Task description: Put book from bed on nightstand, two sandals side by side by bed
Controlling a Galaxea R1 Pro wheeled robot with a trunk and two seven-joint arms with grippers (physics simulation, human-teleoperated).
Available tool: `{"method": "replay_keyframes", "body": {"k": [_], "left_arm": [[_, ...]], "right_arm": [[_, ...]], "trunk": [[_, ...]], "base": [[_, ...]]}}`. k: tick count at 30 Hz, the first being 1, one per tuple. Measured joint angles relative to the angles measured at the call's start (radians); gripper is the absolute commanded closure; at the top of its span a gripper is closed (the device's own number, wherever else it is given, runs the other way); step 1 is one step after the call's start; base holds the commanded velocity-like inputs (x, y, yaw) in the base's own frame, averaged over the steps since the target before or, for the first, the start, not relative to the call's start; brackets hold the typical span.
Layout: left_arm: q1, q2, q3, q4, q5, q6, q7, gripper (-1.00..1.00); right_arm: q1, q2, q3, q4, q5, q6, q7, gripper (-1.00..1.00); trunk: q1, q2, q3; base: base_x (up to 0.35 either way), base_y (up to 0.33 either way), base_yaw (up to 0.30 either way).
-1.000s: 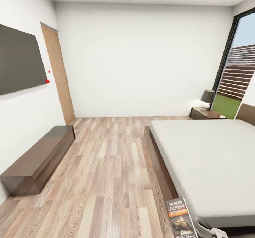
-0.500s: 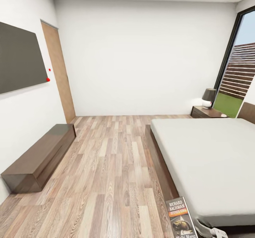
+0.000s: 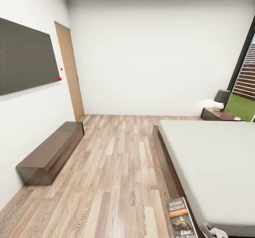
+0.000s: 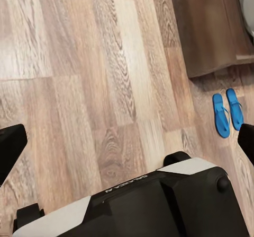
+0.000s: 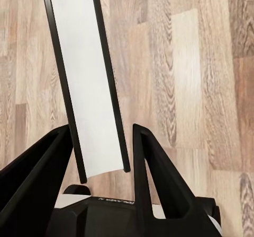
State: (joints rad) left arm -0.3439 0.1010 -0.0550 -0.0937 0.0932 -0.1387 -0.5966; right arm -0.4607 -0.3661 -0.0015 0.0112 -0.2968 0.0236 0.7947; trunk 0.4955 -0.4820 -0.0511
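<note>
The book [image 3: 181, 218], dark cover with "Richard Bachman" and an orange band, stands upright at the bottom of the head view, over the floor by the foot of the bed [image 3: 212, 160]. In the right wrist view my right gripper [image 5: 101, 128] is shut on the book [image 5: 87, 78], whose white page edge runs between the two black fingers [image 5: 145, 168]. The two blue sandals [image 4: 226, 112] lie side by side on the floor beside a dark-brown bed corner [image 4: 209, 30]. My left gripper [image 4: 129, 139] is open above bare floor. A nightstand [image 3: 219, 115] stands at the bed's far side.
A long low dark bench [image 3: 51, 152] runs along the left wall under a black wall screen [image 3: 26, 59]. A wooden door [image 3: 70, 71] is beyond it. A lamp [image 3: 221, 99] sits on the nightstand by the tall window [image 3: 244, 75]. Wood floor lies between bench and bed.
The whole head view has shifted: bench, door, bed and nightstand all sit further right in the picture, so the camera has moved. The book stays at the same spot in my right gripper.
</note>
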Motion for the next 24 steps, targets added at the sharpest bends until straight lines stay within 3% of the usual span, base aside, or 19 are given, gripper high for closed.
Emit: {"method": "replay_keyframes", "body": {"k": [5,13,24], "left_arm": [[0.0,0.0,0.0,0.0,0.0,0.0,0.0,-1.0],[0.0,0.0,0.0,0.0,0.0,0.0,0.0,-1.0],[0.0,0.0,0.001,0.001,0.001,0.0,0.001,-1.0]], "right_arm": [[0.0,0.0,-0.001,0.0,-0.001,0.0,0.0,1.0],[0.0,0.0,0.0,0.0,0.0,0.001,0.001,1.0],[0.0,0.001,0.0,0.0,0.0,0.0,-0.001,1.0]], "trunk": [[0.0,0.0,0.0],[0.0,0.0,0.0],[-0.001,0.0,0.0]], "base": [[0.0,0.0,0.199],[0.022,0.0,0.026],[0.292,0.0,0.001]]}}
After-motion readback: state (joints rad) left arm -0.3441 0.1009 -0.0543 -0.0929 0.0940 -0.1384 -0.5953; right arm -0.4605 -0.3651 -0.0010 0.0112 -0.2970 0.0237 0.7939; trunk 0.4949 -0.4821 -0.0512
